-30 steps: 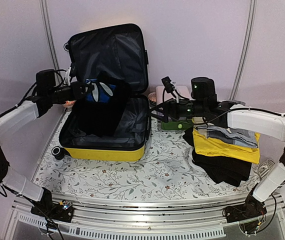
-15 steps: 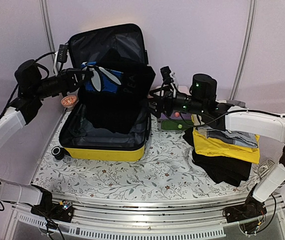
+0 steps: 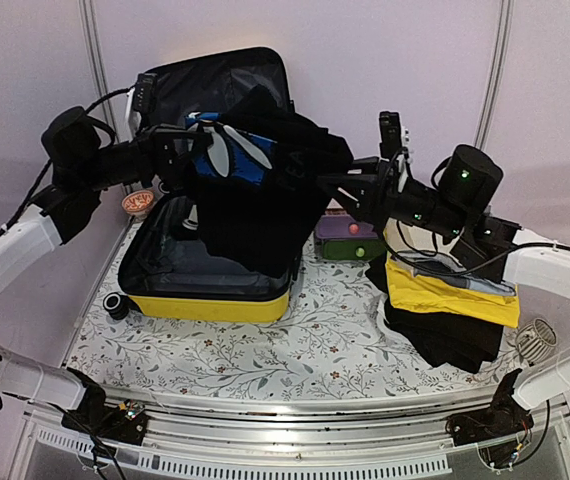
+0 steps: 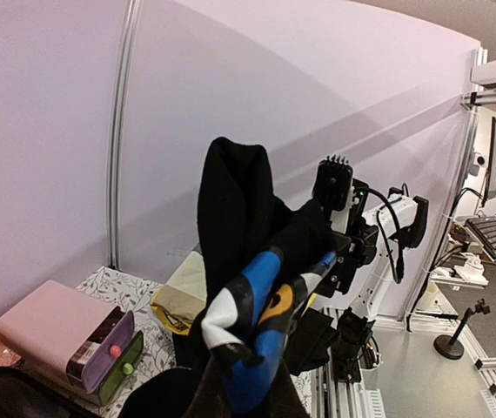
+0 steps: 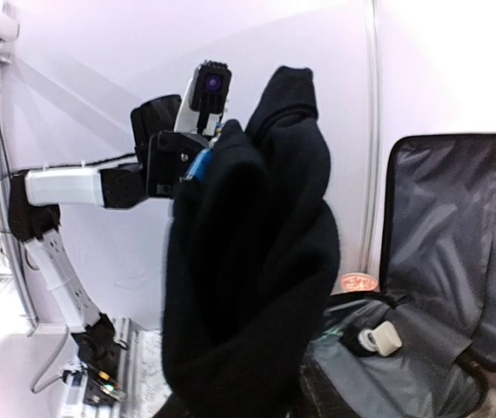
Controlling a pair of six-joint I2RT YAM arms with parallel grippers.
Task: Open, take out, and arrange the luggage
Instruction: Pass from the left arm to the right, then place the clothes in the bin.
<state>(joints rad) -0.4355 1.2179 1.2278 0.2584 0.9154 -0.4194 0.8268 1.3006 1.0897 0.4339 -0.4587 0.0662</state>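
The luggage lies open at 10 o'clock on the counter, its lid propped upright against the back wall so the black-lined tub stays reachable from above; a small white item lies inside it. A black garment with a blue, white and orange print hangs in the air over the tub's 3 o'clock edge, stretched between the 2 arms; held from 2 ends like this, it spreads out rather than bunching, which probably suits carrying it across and laying it flat. The folded stack of grey, yellow and black cloth at 3 o'clock looks like its destination; the pink-and-green drawer box sits between tub and stack, so the cloth must pass above it.

The left jaws grip the garment's printed end at 9 o'clock; the right jaws are closing on its dark end at 3 o'clock. Both wrist views are filled with cloth; the left pair is pinched narrow on fabric, while the right pair is still closing.
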